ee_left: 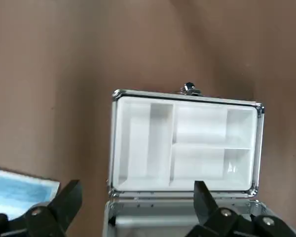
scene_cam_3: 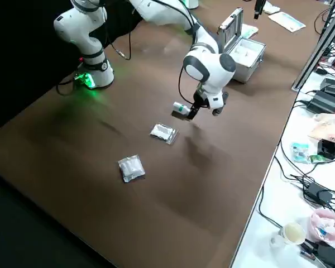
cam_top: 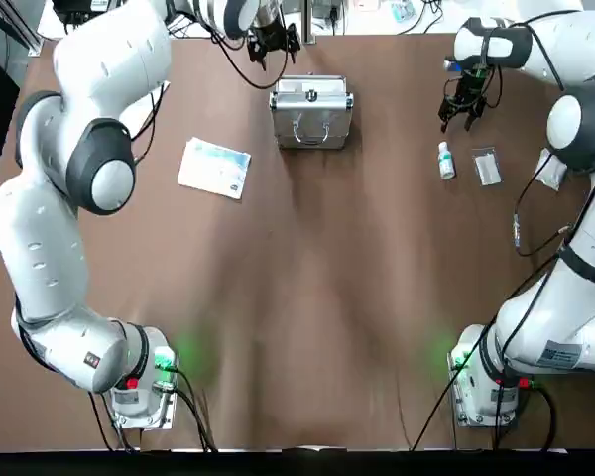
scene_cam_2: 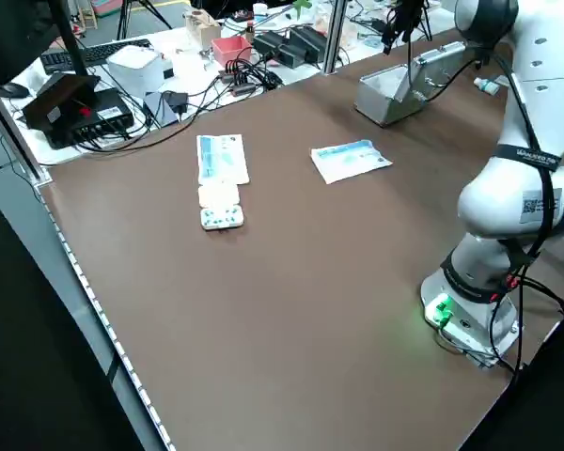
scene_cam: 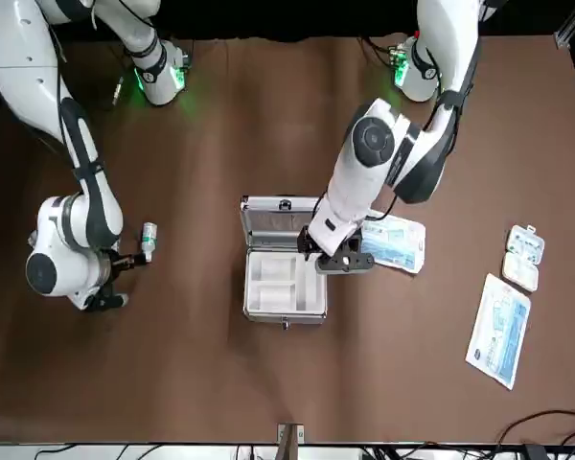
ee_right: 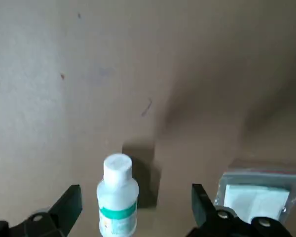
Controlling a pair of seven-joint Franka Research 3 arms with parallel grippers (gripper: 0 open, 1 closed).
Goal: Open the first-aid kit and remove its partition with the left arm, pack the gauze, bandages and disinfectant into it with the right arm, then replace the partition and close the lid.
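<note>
Our left gripper (ee_left: 133, 207) wide above the partition (ee_left: 185, 145); our right gripper (ee_right: 135, 210) wide over the disinfectant (ee_right: 117, 195).

Your left arm (cam_top: 89, 169) reaches far forward, its claw (ee_left: 133, 197) spread wide and pointing down. Your right arm (cam_top: 575, 129) bends inward, its claw (ee_right: 135, 202) open too, hanging low.

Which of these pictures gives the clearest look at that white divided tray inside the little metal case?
The left wrist view: it looks straight down into the partition, showing every compartment empty. The front view shows it smaller, partly behind the left gripper. The right side view shows it small and at a slant; in the top view the raised lid hides it.
</note>
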